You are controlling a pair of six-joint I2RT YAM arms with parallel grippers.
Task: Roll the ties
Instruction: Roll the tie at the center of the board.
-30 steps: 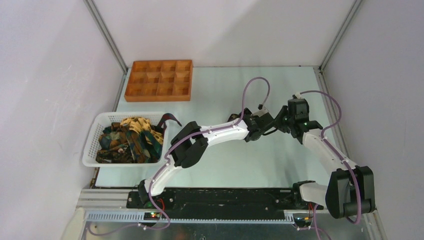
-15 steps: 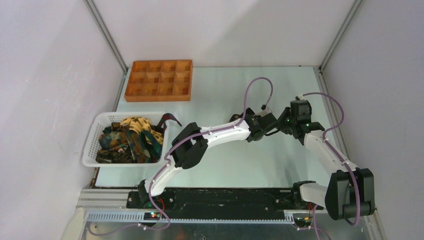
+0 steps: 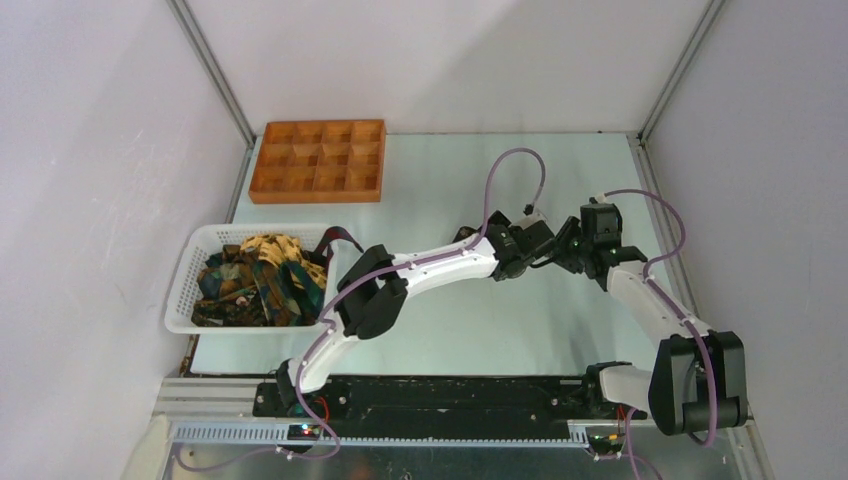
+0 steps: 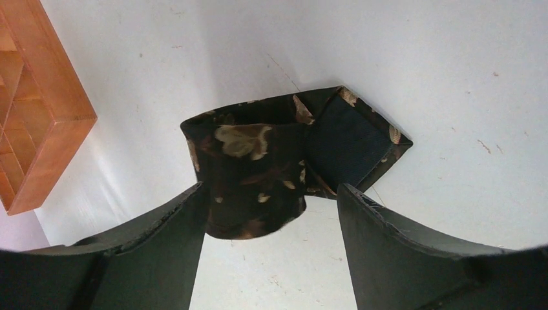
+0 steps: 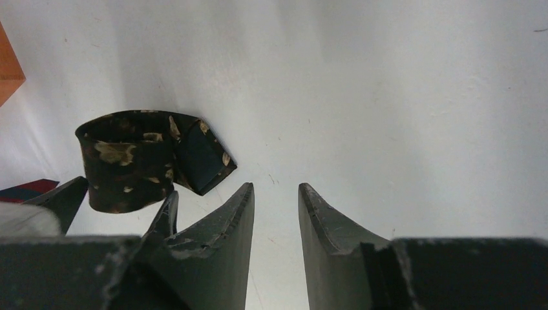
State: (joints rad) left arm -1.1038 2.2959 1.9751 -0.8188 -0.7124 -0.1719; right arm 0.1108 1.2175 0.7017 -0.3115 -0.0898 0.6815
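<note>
The jaws of my left gripper [image 4: 270, 194] stand wide apart and empty, with the rolled tie [image 4: 258, 165] on the table [image 4: 452, 64] at 12 o'clock, its near edge just inside the gap and its length running 9 to 3. The right gripper [image 5: 276, 190] shows a narrower empty gap, the roll off at 10 o'clock, so I judge the left one nearer; both wrists pitch down mid-table.

tie [image 4: 252, 168] seemingly hidden in top view
</note>
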